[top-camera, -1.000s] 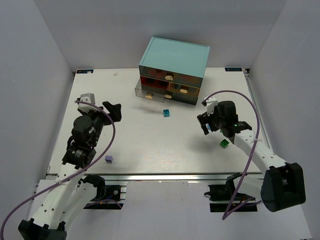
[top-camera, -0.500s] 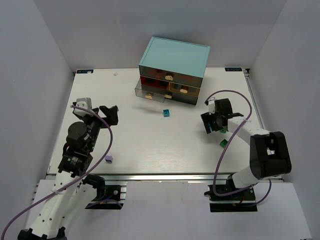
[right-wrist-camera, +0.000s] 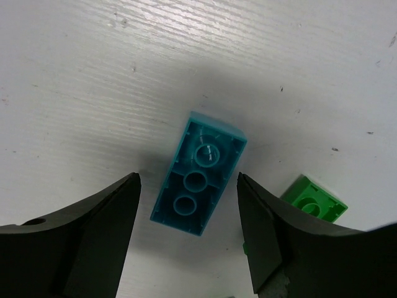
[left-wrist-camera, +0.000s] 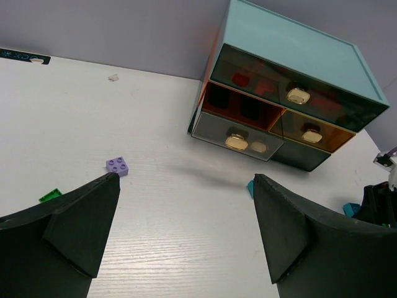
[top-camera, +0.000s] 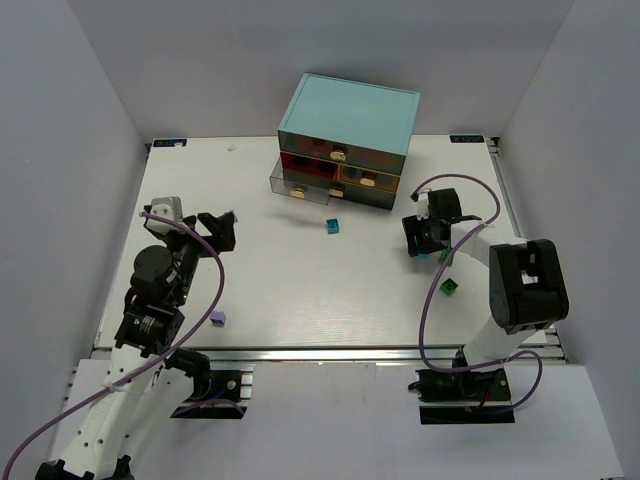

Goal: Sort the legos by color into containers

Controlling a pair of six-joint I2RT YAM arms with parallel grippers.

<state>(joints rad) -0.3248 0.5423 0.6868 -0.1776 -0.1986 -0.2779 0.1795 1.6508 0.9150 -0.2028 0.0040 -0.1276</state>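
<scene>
- right gripper points down at the desk at a slant; jaws part-open, astride a teal brick; gap on both sides, nothing gripped yet
- that brick lies studs-down, hollow side up, long axis about 1-to-7 o'clock in the wrist view; jaws sit at 9 and 3, so they'd pinch the long walls, slightly skewed
- green brick at 4 o'clock of it, near one finger; could get nudged, my guess
- top view: this spot is at 5 o'clock of the cabinet, 3 o'clock side of the desk
- left gripper spread wide, empty, raised over the 9 o'clock side; looks parked out of the way
- lower-left drawer stands out from the cabinet front, presumably to take a drop; contents unclear
- loose legos: second teal brick at 6 o'clock of the cabinet; lavender brick at 7 o'clock of the desk; sorting looks unfinished
</scene>
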